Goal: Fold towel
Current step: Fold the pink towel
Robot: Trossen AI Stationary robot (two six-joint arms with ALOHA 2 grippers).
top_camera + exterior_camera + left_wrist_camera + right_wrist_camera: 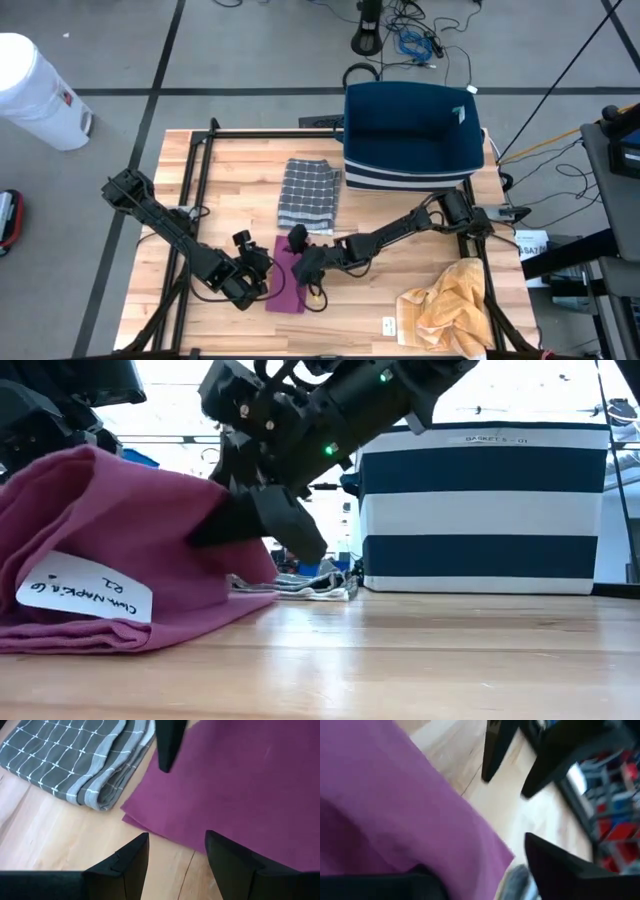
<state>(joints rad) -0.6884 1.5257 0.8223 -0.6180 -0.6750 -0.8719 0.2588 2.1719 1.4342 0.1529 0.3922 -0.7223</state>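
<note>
A purple towel [285, 285] lies folded on the wooden table near the front, with a white label [85, 592] on its near side and one fold bulging up [110, 510]. My right gripper [300, 246] reaches in from the table's right to the towel's far end. Its fingers are apart and purple cloth [405, 805] lies between them. My left gripper [257, 270] stands open just left of the towel. Its fingers [175, 837] hover over bare wood at the towel's edge [150, 822] and touch nothing. My right gripper has one finger [225, 528] against the side of the towel's raised fold [175, 510], slanting down from the table's far right. The other finger [555, 862] stands just off the cloth's edge [507, 852]. The towel rests on the table.
A folded grey checked towel [308, 192] lies just beyond the purple one. Behind it stands a navy and white striped basket [410, 135]. A crumpled yellow cloth [450, 305] lies at the front right corner. Black frame rails [195, 180] run along the table's left.
</note>
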